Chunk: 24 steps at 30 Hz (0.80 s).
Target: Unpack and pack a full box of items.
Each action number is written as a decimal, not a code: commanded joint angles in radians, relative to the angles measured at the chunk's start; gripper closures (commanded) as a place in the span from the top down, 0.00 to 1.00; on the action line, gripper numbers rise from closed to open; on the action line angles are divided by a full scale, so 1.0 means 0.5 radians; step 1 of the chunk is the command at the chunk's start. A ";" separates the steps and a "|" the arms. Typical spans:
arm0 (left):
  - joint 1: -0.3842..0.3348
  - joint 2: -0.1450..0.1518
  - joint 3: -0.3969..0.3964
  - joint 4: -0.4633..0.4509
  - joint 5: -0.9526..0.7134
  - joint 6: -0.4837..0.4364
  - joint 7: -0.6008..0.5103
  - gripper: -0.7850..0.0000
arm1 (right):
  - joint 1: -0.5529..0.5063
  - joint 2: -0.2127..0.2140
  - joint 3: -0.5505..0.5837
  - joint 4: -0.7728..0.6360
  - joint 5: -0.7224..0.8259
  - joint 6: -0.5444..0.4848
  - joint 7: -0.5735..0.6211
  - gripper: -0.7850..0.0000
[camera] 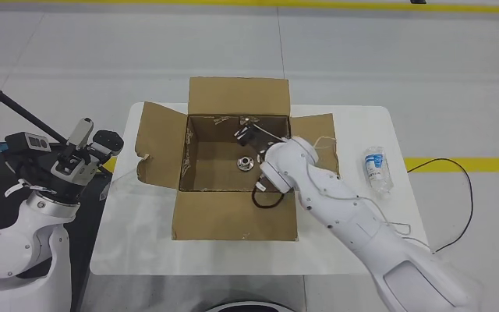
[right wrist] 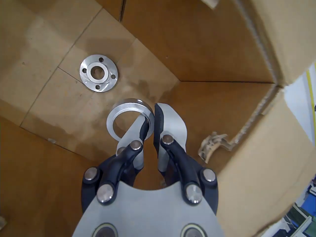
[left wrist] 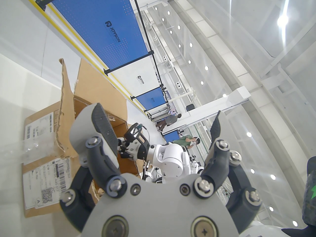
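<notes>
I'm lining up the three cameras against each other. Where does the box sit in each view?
Top view: box mid-frame, flaps open, seen from above.
Left wrist view: box beyond the left gripper, labelled outer side facing the camera.
Right wrist view: box from inside, floor and walls around the right gripper, which grips a ring.
Shared landmark: the right arm, its end inside the box; the left wrist view has it too.

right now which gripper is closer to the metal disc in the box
Right. The right gripper is inside the box beside the disc, gripping a ring; the left gripper is open, outside the box.
</notes>
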 commanded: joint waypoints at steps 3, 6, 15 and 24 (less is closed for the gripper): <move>0.000 0.000 0.000 0.000 0.000 0.000 0.000 1.00 | 0.047 -0.065 -0.064 0.186 0.045 -0.013 -0.025 0.00; 0.000 0.000 0.000 0.000 0.000 0.000 0.000 1.00 | 0.075 -0.110 -0.100 0.301 0.076 -0.030 -0.052 0.00; 0.000 0.000 0.000 0.000 0.000 0.000 0.000 1.00 | 0.142 -0.233 -0.176 0.584 0.125 -0.080 -0.100 0.02; 0.000 0.000 0.000 0.000 0.000 0.000 0.000 1.00 | 0.188 -0.317 -0.189 0.755 0.127 -0.104 -0.122 0.20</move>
